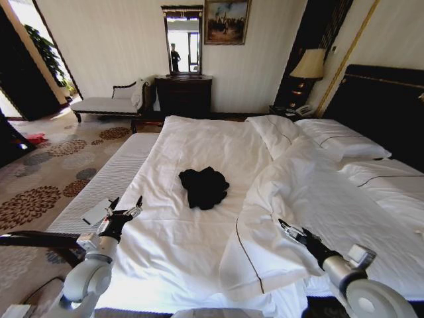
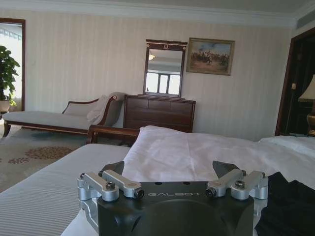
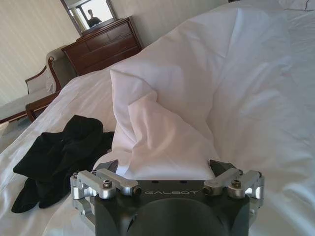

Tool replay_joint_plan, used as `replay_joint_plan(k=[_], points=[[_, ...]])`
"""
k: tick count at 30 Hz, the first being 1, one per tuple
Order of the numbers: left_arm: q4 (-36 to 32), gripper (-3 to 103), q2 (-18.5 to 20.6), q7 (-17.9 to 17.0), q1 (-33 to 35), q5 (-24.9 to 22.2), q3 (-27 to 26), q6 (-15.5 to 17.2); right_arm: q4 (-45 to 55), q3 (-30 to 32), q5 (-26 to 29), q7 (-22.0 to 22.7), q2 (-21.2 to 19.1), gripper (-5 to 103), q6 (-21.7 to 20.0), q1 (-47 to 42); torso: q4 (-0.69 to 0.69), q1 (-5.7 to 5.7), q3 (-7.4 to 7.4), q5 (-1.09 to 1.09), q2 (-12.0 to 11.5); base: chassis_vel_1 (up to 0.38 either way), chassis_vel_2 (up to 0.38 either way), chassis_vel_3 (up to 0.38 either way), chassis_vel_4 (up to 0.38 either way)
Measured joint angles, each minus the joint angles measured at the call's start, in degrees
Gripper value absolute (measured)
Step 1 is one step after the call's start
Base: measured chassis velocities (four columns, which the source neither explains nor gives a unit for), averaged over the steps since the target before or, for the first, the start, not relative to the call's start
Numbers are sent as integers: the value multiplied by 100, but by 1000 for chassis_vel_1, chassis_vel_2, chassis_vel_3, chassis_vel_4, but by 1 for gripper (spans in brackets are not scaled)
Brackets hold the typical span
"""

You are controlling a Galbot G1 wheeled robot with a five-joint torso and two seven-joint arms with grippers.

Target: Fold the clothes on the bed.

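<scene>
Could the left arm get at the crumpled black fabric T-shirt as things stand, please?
Probably yes: the left pincer hovers open at the bed's near edge, with smooth white sheet between it and the crumpled black T-shirt.

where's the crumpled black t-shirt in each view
Head view: crumpled black T-shirt lies mid-picture on the white bed sheet.
Left wrist view: at lower right, partly behind the gripper.
Right wrist view: at lower left, beside the folded-back white duvet.
Shared landmark: dark wooden dresser.
</scene>
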Motion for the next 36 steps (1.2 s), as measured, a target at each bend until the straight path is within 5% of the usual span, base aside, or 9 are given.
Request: replay_joint_plan(k=[4,31,36], points=[[-5,100,0,0,9,-3,-19,0,-50,-4,-13,4,-82,101,-4,22,0,0,0,0,0,0,0,0,0],[-41,100,-21,-29,-4,0,4,16,-35,12,-60,123,-33,2,-27,-66,-1,0,0,0,0,0,0,0,0],[-16,100,-15,-29,-24,-5,5,11,24,100,-91,138,42,1,-25,-95,0,0,0,0,0,0,0,0,0]])
